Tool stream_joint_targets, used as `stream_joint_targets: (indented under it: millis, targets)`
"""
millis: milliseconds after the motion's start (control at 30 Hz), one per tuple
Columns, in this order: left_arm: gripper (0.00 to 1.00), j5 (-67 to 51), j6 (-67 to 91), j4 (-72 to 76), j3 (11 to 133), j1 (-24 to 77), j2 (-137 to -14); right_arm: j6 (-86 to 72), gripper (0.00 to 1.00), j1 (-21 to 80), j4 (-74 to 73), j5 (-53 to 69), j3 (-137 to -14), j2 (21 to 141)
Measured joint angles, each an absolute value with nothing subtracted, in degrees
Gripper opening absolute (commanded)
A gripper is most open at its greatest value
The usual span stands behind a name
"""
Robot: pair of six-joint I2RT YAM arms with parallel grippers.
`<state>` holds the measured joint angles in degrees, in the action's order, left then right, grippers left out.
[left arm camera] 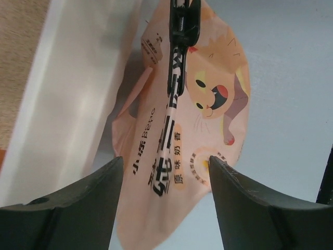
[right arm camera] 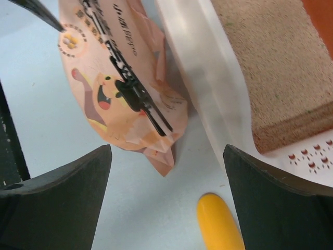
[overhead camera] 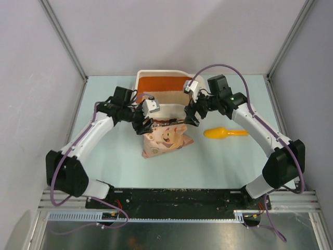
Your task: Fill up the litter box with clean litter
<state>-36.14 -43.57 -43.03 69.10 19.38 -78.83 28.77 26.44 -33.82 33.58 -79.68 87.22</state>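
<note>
Pale blue surface [overhead camera: 114, 166]. Litter box [overhead camera: 161, 74] at far middle: cream rim, orange-brown inner wall. Clean litter [right arm camera: 270, 67] inside, beige granules. Pink bag [left arm camera: 203, 120] stands upright against box's near wall: cartoon cat face, bold Chinese print, small label "原味奶香". Black clip [left arm camera: 183, 26] across one end. Orange scoop [overhead camera: 225, 133] right of bag, apart. Left tool [left arm camera: 165, 172] open above bag, gripping nothing. Right tool [right arm camera: 166, 156] open, empty, over bag corner and box edge.
</note>
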Motion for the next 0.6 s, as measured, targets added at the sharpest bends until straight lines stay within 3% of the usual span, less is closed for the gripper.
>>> stream_joint_targets:
  millis: [167, 300, 500, 600]
  targets:
    - [0.63, -36.42, -44.14, -43.03, 69.56, 19.99, -84.58, 30.30, 0.89, 28.88, -36.67, 35.40, -81.93, 89.17]
    - [0.37, -36.53, -44.71, -42.98, 69.58, 21.32, -86.21, 33.76, 0.86, 30.92, -39.22, 35.40, -81.93, 89.62]
    - [0.08, -36.93, -42.94, -42.68, 69.56, 21.98, -86.94, 39.62, 0.82, 32.58, -39.92, 35.44, -82.00, 89.93]
    - [0.02, -37.32, -41.85, -42.70, 69.41, 21.98, -86.89, 42.41, 0.79, 32.91, -39.72, 35.42, -82.04, 90.26]
